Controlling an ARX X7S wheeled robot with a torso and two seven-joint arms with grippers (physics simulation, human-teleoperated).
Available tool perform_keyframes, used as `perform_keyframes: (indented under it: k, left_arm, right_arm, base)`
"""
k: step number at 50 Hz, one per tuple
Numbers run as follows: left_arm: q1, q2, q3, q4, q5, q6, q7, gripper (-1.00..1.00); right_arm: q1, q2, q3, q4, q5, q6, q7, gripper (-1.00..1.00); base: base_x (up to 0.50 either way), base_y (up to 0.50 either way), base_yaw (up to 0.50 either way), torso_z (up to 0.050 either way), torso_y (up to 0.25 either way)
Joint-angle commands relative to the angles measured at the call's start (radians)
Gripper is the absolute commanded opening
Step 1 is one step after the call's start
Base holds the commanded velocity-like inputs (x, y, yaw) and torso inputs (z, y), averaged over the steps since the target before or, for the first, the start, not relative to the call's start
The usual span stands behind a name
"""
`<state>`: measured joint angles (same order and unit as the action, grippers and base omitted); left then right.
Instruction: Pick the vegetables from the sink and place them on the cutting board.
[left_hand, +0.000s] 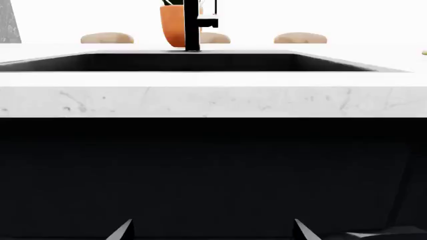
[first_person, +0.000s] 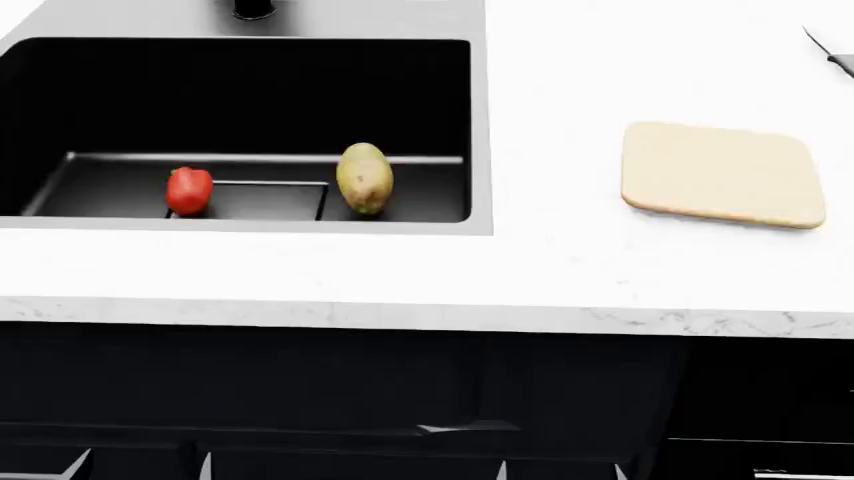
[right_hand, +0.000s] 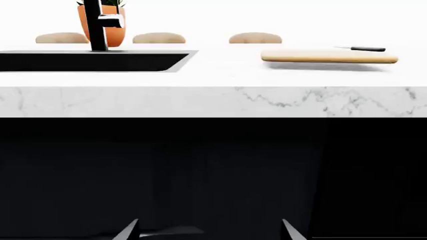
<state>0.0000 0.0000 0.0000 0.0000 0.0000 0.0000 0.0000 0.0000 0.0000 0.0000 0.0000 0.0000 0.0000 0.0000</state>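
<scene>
Two vegetables are counted in the one sink (first_person: 478, 130): one red bell pepper (first_person: 188, 190) and one potato (first_person: 364, 178). One cutting board (first_person: 722, 174) and one knife (right_hand: 360, 48) are seen on the worktop (first_person: 561, 270). One faucet (left_hand: 192, 25), one orange plant pot (left_hand: 171, 26) and three rounded tan stools (left_hand: 107, 38) are counted beyond.

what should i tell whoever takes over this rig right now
Left gripper and right gripper: jaws open, empty, held low in front of the dark cabinet, below the counter edge.
Red pepper and potato lie apart on the floor of the sink.
Cutting board sits bare on the counter, right of the sink.
Done: nothing yet.
Left: pick both vegetables and place them on the board.
</scene>
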Motion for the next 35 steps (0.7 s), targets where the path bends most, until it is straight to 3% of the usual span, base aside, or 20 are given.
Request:
perform_keyframes:
  k: [1, 11, 35]
  left_arm:
    - [-0.006, -0.014, 0.023, -0.001, -0.011, -0.004, -0.023, 1.00]
    - [-0.012, -0.043, 0.060, -0.008, -0.038, -0.005, -0.061, 1.00]
    - [-0.005, -0.086, 0.098, -0.009, -0.074, -0.015, -0.096, 1.00]
  right_arm:
    - [-0.002, 0.015, -0.018, 0.003, 0.022, -0.006, 0.018, 1.00]
    - [0.002, 0.046, -0.053, 0.015, 0.069, -0.012, 0.037, 1.00]
    - [0.006, 0.081, -0.094, 0.017, 0.094, -0.020, 0.083, 1.00]
  base:
    - [0.00, 0.00, 0.00, 0.000, 0.000]
    - [0.00, 0.00, 0.00, 0.000, 0.000]
    - [0.00, 0.47, 0.00, 0.000, 0.000]
